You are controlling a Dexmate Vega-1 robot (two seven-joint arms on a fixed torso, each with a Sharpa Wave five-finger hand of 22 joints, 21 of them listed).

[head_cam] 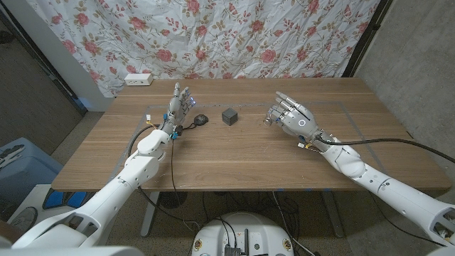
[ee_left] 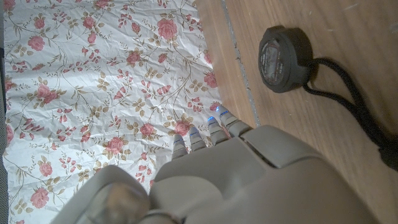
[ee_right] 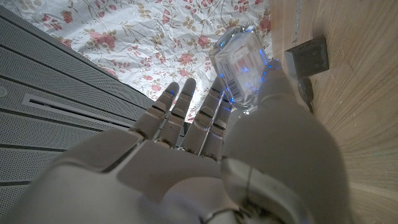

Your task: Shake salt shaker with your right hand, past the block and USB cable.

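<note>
My right hand (head_cam: 293,119) is over the table's right half and pinches a clear salt shaker (head_cam: 269,118) between thumb and fingers, the other fingers spread. In the right wrist view the shaker (ee_right: 241,61) sits against the thumb of that hand (ee_right: 211,162), with the dark grey block (ee_right: 307,57) beyond it on the wood. The block (head_cam: 229,116) stands at mid-table, left of the shaker. Left of the block lies the black coiled USB cable (head_cam: 201,119), also seen as a round black reel (ee_left: 284,51) with a cord. My left hand (head_cam: 179,104) stands upright beside the cable, fingers apart, holding nothing.
A white power strip (head_cam: 138,80) lies at the table's back left edge. A floral curtain (head_cam: 234,35) hangs behind the table. A blue bin (head_cam: 15,167) stands on the floor at the left. Black cables (head_cam: 384,142) trail from my right arm.
</note>
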